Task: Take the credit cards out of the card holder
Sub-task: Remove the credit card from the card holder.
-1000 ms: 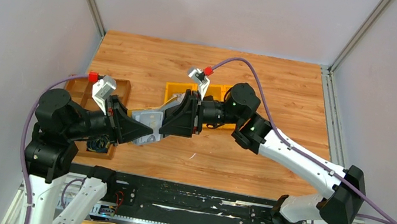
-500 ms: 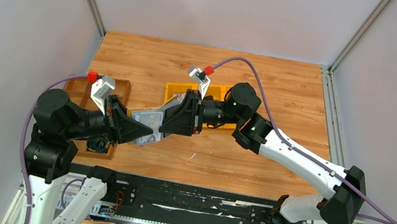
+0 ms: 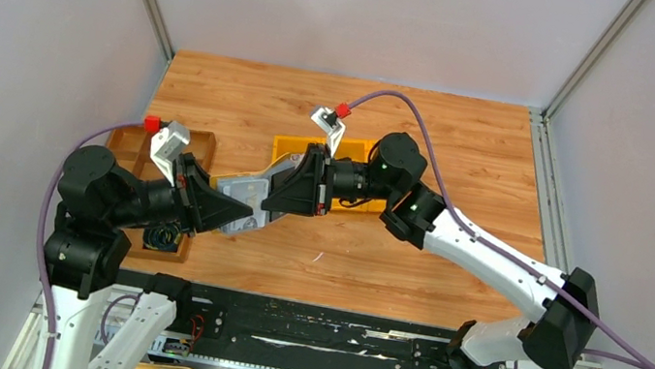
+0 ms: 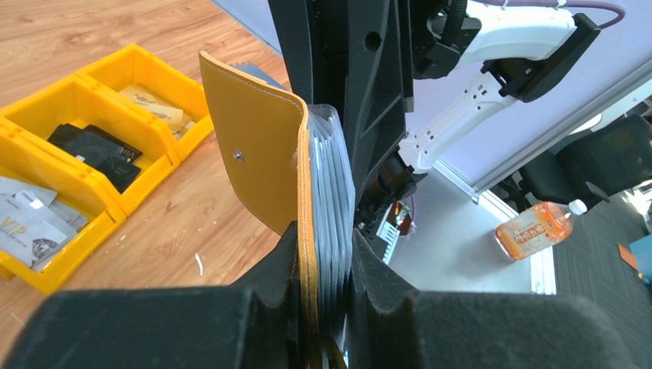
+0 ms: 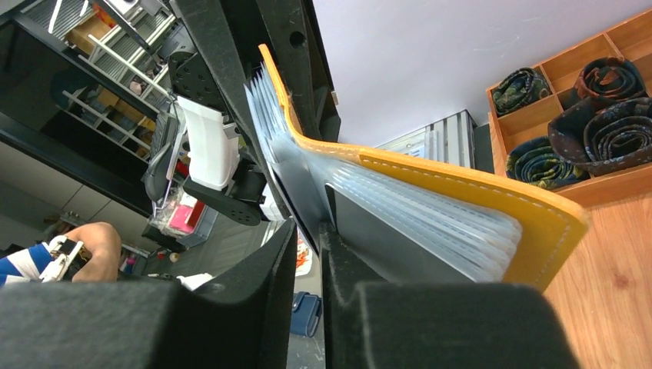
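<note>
The card holder (image 3: 242, 194) is up in the air over the wood surface (image 3: 409, 138). Its yellow cover (image 4: 261, 154) is smooth and stitched, with floppy clear sleeves (image 5: 415, 215) inside. The left gripper (image 4: 327, 265) squeezes cover and sleeves. The right gripper (image 5: 307, 234) pinches one thin grey sleeve.
</note>
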Controlling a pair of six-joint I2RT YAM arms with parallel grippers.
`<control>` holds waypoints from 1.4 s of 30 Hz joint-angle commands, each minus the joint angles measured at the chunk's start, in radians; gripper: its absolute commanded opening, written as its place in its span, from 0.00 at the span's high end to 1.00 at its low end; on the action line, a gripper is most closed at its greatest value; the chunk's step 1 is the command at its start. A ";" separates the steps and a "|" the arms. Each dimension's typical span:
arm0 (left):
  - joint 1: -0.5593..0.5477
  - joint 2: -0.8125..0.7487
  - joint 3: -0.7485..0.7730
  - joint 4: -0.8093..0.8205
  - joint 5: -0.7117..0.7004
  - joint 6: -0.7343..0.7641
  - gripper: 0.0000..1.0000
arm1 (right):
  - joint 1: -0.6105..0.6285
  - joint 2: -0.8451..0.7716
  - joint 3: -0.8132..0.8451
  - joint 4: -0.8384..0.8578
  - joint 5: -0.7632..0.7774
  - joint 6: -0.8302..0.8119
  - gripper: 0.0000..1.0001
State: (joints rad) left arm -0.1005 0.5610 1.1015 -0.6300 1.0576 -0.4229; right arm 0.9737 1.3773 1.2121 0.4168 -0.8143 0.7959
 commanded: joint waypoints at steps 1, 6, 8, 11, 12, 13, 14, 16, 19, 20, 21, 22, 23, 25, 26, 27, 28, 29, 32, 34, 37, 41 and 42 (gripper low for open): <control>-0.021 0.002 0.001 0.055 0.169 -0.041 0.92 | 0.009 0.071 -0.014 0.143 0.070 0.079 0.82; -0.021 0.005 -0.006 0.059 0.198 -0.054 0.81 | 0.009 0.082 -0.032 0.156 0.069 0.101 0.99; -0.021 0.008 0.002 0.059 0.214 -0.057 0.78 | 0.006 0.080 -0.042 0.173 0.058 0.115 1.00; -0.021 0.013 0.014 0.059 0.233 -0.059 0.77 | 0.002 0.075 -0.055 0.203 0.040 0.133 1.00; -0.020 0.015 0.016 0.060 0.237 -0.059 0.77 | 0.000 0.070 -0.062 0.224 0.030 0.141 1.00; -0.021 0.018 0.019 0.060 0.242 -0.059 0.77 | 0.000 0.067 -0.072 0.239 0.028 0.150 1.00; -0.021 0.021 0.020 0.059 0.246 -0.060 0.77 | 0.001 0.057 -0.081 0.254 0.025 0.156 1.00; -0.021 0.025 0.018 0.058 0.257 -0.059 0.77 | 0.000 0.042 -0.099 0.271 0.024 0.159 1.00; -0.021 0.028 0.017 0.056 0.263 -0.061 0.77 | 0.000 0.027 -0.120 0.289 0.017 0.161 1.00; -0.021 0.029 0.020 0.055 0.264 -0.061 0.77 | 0.000 0.023 -0.126 0.296 0.014 0.162 1.00; -0.020 0.030 0.025 0.055 0.266 -0.064 0.77 | 0.000 0.021 -0.131 0.298 0.012 0.162 1.00; -0.021 0.034 0.030 0.056 0.269 -0.068 0.77 | -0.001 0.019 -0.135 0.297 0.012 0.161 1.00; -0.021 0.035 0.036 0.054 0.269 -0.069 0.76 | -0.001 0.018 -0.138 0.297 0.009 0.160 1.00; -0.021 0.037 0.047 0.051 0.268 -0.070 0.72 | -0.005 0.010 -0.143 0.286 0.006 0.154 1.00; -0.020 0.035 0.049 0.051 0.266 -0.068 0.71 | -0.007 0.005 -0.146 0.277 0.008 0.148 1.00; -0.021 0.034 0.050 0.050 0.264 -0.067 0.70 | -0.008 0.001 -0.149 0.267 0.010 0.141 1.00; -0.021 0.032 0.050 0.048 0.261 -0.068 0.70 | -0.011 -0.007 -0.153 0.253 0.014 0.132 1.00; -0.021 0.030 0.050 0.047 0.260 -0.067 0.69 | -0.012 -0.012 -0.157 0.245 0.015 0.129 1.00; -0.021 0.030 0.051 0.048 0.260 -0.068 0.63 | -0.018 -0.027 -0.170 0.229 0.023 0.119 1.00; -0.021 0.032 0.053 0.049 0.258 -0.068 0.59 | -0.019 -0.033 -0.168 0.207 0.023 0.108 1.00; -0.021 0.034 0.055 0.056 0.259 -0.066 0.63 | -0.019 -0.040 -0.171 0.197 0.018 0.102 1.00; -0.021 0.037 0.053 0.054 0.255 -0.070 0.73 | -0.019 -0.055 -0.178 0.181 0.004 0.088 1.00; -0.021 0.038 0.055 0.054 0.254 -0.069 0.73 | -0.020 -0.062 -0.180 0.168 0.004 0.078 1.00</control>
State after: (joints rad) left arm -0.1055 0.6052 1.1107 -0.6285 1.2240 -0.4686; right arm 0.9604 1.3300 1.0550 0.6502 -0.8646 0.9276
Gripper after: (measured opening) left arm 0.296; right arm 0.008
